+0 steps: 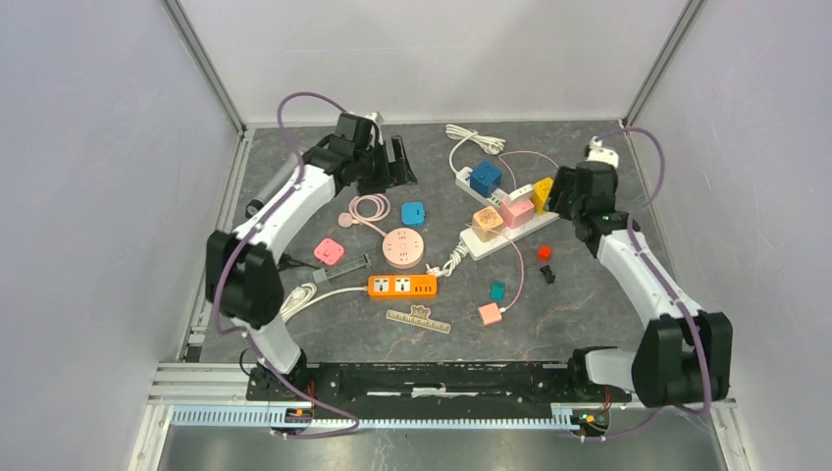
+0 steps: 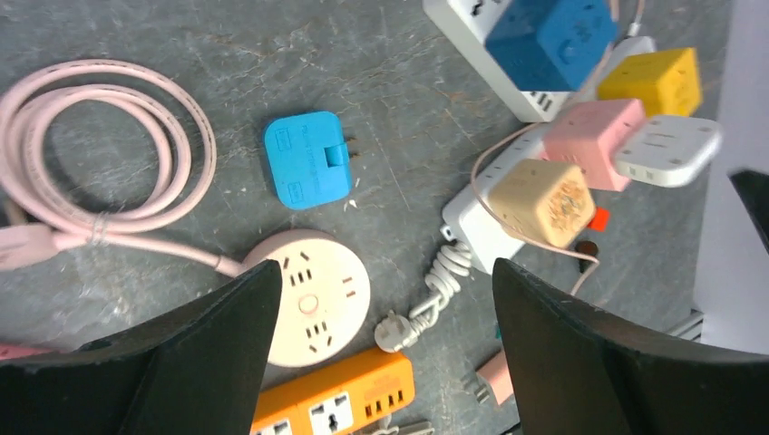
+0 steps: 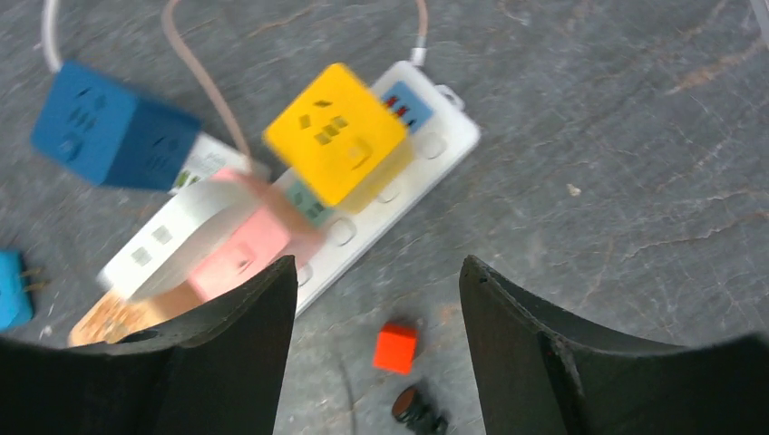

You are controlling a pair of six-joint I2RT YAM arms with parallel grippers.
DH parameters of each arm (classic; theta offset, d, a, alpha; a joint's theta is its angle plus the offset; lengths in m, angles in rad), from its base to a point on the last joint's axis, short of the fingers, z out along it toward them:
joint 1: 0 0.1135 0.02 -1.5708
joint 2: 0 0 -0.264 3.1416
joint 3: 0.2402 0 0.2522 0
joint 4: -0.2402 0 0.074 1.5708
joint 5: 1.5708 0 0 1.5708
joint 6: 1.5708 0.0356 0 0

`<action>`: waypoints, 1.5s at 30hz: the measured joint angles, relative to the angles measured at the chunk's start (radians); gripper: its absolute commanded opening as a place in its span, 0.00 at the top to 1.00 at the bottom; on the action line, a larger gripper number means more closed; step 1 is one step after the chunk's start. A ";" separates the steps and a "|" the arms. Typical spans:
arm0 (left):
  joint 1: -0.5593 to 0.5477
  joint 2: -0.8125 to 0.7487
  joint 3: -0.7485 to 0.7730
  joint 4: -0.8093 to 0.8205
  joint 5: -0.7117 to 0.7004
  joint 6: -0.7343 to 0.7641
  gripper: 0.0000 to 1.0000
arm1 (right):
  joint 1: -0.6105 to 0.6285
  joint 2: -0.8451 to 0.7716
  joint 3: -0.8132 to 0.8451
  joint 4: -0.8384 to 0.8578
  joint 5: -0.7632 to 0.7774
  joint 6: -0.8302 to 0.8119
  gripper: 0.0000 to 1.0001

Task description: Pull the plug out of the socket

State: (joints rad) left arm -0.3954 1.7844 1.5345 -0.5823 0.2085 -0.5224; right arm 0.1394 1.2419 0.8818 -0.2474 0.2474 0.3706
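Note:
A white power strip (image 1: 475, 245) lies at the centre right and carries several plugged-in cube adapters: yellow (image 1: 541, 193), pink (image 1: 517, 210) and tan (image 1: 488, 222), plus a flat white one (image 1: 520, 191); a blue one is on a separate white strip behind it. My right gripper (image 1: 562, 191) hovers just right of the yellow cube, open and empty. In the right wrist view its gripper (image 3: 376, 272) is above the strip (image 3: 433, 149), close to the yellow cube (image 3: 337, 133) and pink cube (image 3: 240, 254). My left gripper (image 1: 397, 162) is open and empty at the back left, high above the table (image 2: 385, 281).
An orange power strip (image 1: 402, 286), a round pink socket (image 1: 403, 246), a blue flat adapter (image 1: 413, 212), a pink adapter (image 1: 329, 251) and a coiled pink cable (image 1: 369, 208) lie left of centre. A small red cube (image 1: 544, 252), a black piece (image 1: 547, 274), and teal (image 1: 497, 290) and pink (image 1: 490, 314) plugs lie in front of the strip.

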 measured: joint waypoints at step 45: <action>-0.017 -0.389 -0.415 0.085 0.047 -0.027 0.05 | -0.261 0.409 -0.002 0.358 -0.657 0.113 0.42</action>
State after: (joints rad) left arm -0.4126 1.3949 1.1198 -0.4973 0.2550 -0.5491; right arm -0.1211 1.6512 0.8799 0.1108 -0.4099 0.4835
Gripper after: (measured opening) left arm 0.949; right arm 0.591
